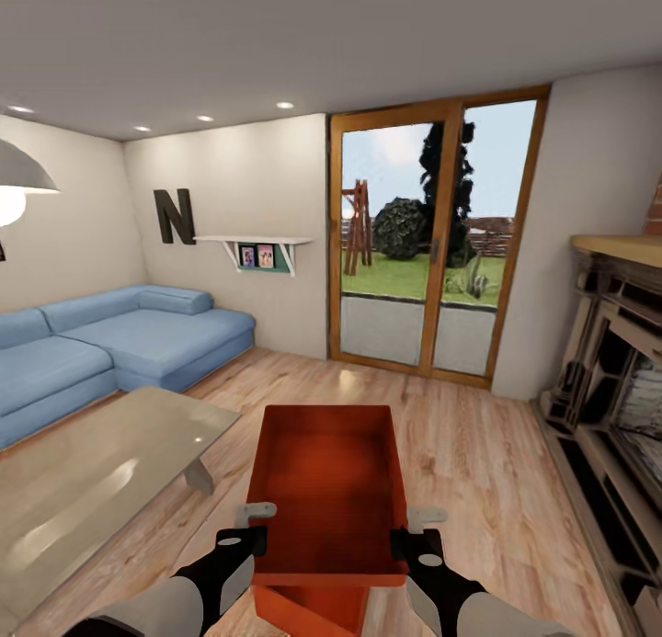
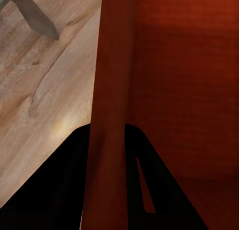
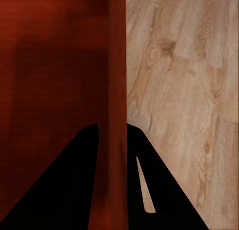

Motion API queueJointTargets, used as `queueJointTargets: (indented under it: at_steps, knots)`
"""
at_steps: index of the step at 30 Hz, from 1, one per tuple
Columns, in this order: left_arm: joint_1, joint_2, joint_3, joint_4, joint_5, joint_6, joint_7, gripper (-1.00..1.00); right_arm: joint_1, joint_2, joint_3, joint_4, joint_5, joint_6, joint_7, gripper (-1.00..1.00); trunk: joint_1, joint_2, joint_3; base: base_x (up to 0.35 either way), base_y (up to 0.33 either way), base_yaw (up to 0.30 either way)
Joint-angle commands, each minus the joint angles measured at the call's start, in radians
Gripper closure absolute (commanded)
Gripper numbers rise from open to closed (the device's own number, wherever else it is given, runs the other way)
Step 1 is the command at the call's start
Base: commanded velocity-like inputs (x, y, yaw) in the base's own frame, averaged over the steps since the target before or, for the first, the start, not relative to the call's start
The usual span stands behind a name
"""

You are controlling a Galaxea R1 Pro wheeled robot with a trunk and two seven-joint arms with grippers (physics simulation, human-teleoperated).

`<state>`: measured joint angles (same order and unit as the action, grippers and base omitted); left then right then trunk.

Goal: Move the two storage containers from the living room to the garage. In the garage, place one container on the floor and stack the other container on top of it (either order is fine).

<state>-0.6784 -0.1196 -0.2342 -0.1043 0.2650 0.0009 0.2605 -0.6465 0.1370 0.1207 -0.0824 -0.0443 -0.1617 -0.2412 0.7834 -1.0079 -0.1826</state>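
Left gripper (image 1: 246, 527): fingers nearly closed, clamped astride left wall of upper storage container (image 1: 329, 490), one finger inside, one outside; left wrist view confirms wall (image 2: 107, 115) pinched between both fingers. Right gripper (image 1: 414, 531): same narrow pinch on right wall (image 3: 117, 115). Both forearms reach forward from bottom of head view, roughly symmetrical. Upper container held level, open side up. Second storage container (image 1: 308, 609) directly beneath, partly hidden; contact between them unclear. Living room floor (image 1: 478, 453) light wood; glass table (image 1: 101, 472) at left, blue sofa (image 1: 110, 343) beyond.
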Motion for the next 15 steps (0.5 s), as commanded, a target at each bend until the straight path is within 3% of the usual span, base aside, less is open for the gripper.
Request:
queueJointTargets:
  at_steps: [1, 15]
  knots:
    - [-0.001, 0.010, 0.050, -0.002, 0.005, 0.001, 0.006, 1.00, -0.001, 0.000, -0.027, 0.000, -0.002, -0.002, -0.001, 1.00, 0.000, -0.001, -0.001, 0.000, 0.000, 0.300]
    - [-0.001, 0.011, 0.050, -0.002, 0.005, 0.001, 0.006, 1.00, 0.000, 0.000, -0.027, 0.000, -0.002, -0.002, -0.001, 1.00, 0.000, -0.001, -0.001, 0.000, 0.000, 0.300]
